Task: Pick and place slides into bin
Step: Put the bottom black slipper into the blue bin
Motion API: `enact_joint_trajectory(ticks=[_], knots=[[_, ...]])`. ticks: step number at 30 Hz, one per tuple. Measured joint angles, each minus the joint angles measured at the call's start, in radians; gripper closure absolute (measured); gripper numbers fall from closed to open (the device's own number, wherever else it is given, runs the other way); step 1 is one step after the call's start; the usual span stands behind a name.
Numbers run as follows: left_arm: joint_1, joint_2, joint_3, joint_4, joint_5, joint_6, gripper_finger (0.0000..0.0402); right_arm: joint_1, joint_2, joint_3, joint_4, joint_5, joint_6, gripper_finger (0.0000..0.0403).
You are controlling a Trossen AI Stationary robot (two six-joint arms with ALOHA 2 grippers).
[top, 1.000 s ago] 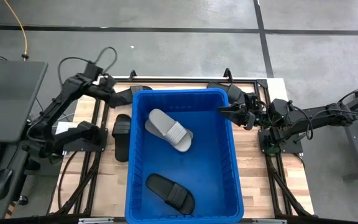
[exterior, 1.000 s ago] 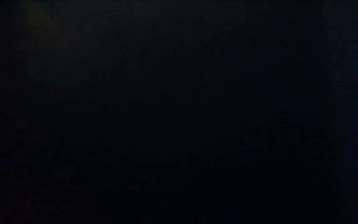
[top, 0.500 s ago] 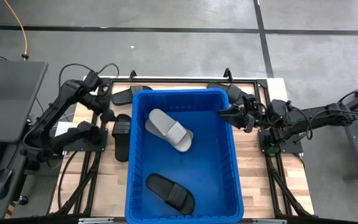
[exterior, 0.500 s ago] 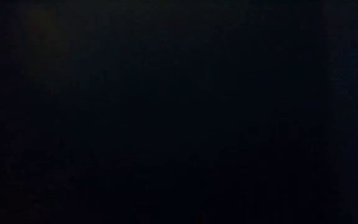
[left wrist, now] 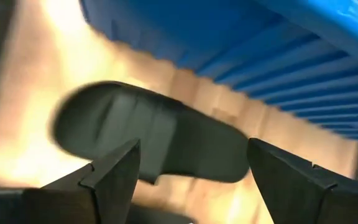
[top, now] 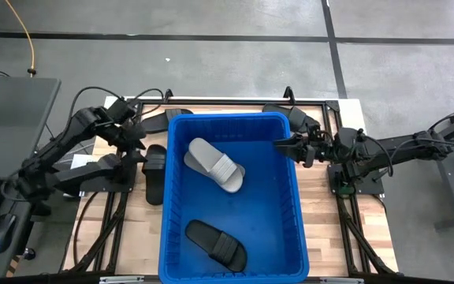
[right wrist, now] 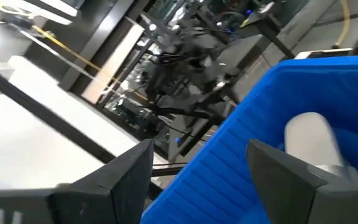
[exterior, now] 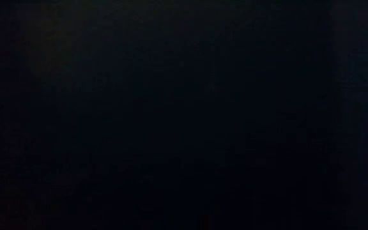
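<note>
From above, the left gripper (top: 135, 131) hangs over the table's wooden top (top: 329, 229), just outside the left wall of the blue bin (top: 298, 213), its fingers spread wide with nothing between them. A black slide (top: 155, 172) lies on the wood directly below and in front of it, alongside the bin's left wall. Another black slide (top: 164, 120) lies beyond the gripper, near the bin's far left corner. The right gripper (top: 286, 145) reaches over the bin's right rim near the far corner, its fingers parted and empty. A further black slide (top: 290, 115) lies on the table just behind it, outside the bin's far right corner. Inside the bin, a light grey slide (top: 213, 164) rests in the far half, well to the inner side of the right gripper, and a black slide (top: 215, 243) lies in the near half, well away from both grippers.

The low view is fully dark; nothing can be made out.

In the left wrist view, the two dark fingers (left wrist: 114, 177) stand wide apart, and the black slide (left wrist: 154, 140) lies on the wood just ahead of them, centred between them, with the bin's ribbed wall (left wrist: 278, 56) beyond it.

In the right wrist view, the fingers (right wrist: 129, 180) are spread with nothing held; the bin's blue wall (right wrist: 241, 149) fills the gap ahead, and the grey slide (right wrist: 312, 140) shows inside it, past the fingers.
</note>
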Motion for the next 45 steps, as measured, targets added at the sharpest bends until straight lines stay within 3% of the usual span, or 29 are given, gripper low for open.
enact_joint_trajectory(ticks=[5, 8, 12, 17, 22, 33, 41, 45], knots=[[-0.19, -0.004, 0.112, -0.011, -0.23, -0.028, 0.012, 0.0, 0.0, 0.0, -0.047, 0.017, -0.019, 0.0155], [-0.298, -0.008, 0.157, 0.008, -0.262, -0.053, 0.0121, 0.0, 0.0, 0.0, -0.062, 0.015, -0.014, 0.0155], [-0.446, -0.006, 0.173, -0.019, -0.409, -0.069, 0.0121, 0.0, 0.0, 0.0, -0.084, -0.011, -0.015, 0.0155], [-0.636, 0.006, 0.15, -0.016, -0.509, -0.178, 0.0121, 0.0, 0.0, 0.0, -0.144, -0.021, 0.015, 0.0155], [-0.807, 0.054, 0.113, -0.021, -0.525, -0.312, 0.0121, 0.0, 0.0, 0.0, -0.195, 0.01, 0.087, 0.0155], [-1.134, 0.236, 0.061, 0.038, -0.681, -0.31, 0.0121, 0.0, 0.0, 0.0, -0.216, 0.014, 0.097, 0.0155], [-1.22, 0.427, 0.061, 0.022, -0.712, -0.205, 0.0121, 0.0, 0.0, 0.0, -0.23, 0.008, 0.097, 0.0155], [-1.217, 0.472, 0.025, 0.024, -0.719, -0.285, 0.0121, 0.0, 0.0, 0.0, -0.247, 0.002, 0.116, 0.0155]])
